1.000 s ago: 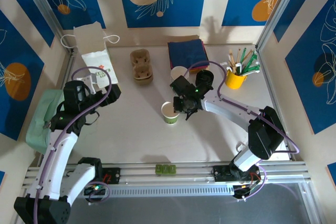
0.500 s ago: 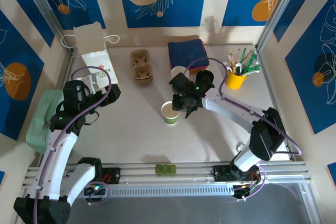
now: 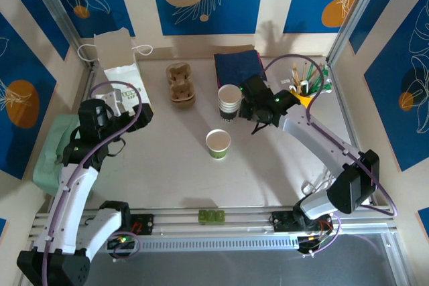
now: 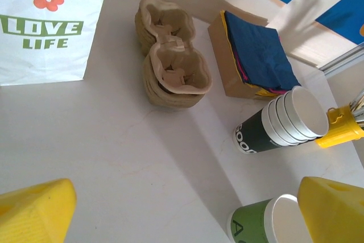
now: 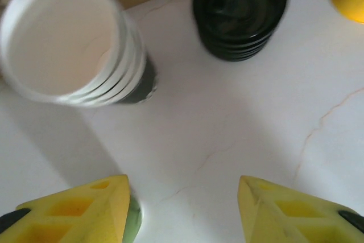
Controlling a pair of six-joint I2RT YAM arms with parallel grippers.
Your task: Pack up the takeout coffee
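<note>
Cup first: your small white paper cup with the green base (image 3: 218, 143) stands upright and lidless in the middle of the worktop (image 3: 167, 179), apart from both hands. Your right hand (image 5: 182, 211) hangs empty, fingers parted, above bare worktop just beside the stack of white cups (image 5: 68, 44) and the pile of round black lids (image 5: 239, 12). Your left hand (image 4: 182, 214) is spread wide and empty, near the white paper bag (image 4: 48, 27).
</note>
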